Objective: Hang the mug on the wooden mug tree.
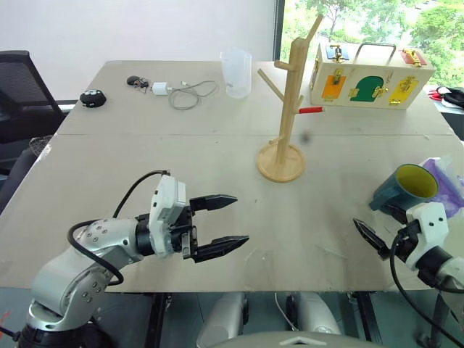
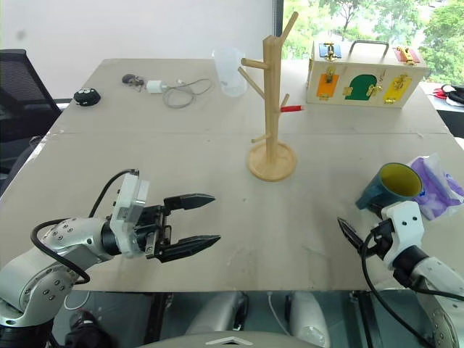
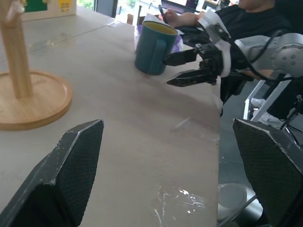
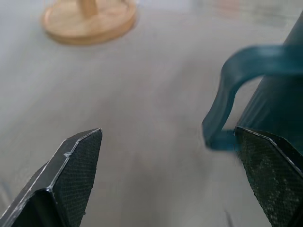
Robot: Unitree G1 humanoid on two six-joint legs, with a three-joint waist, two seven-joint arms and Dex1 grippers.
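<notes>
Mug [image 1: 403, 187] sits near-right on worktop [image 1: 217, 145]; right claw [image 3: 185, 68] spread beside its handle for pickup, left claw [image 1: 217, 225] spread, idle; mug tree [image 1: 286, 109] centre-far.

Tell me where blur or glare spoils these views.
Right wrist view: the mug handle is soft and smeared, the mug tree base out of focus. Left wrist view: its own fingers are sharp up close; the mug and right gripper read clearly. Eye views: bright window washes out the top right.
</notes>
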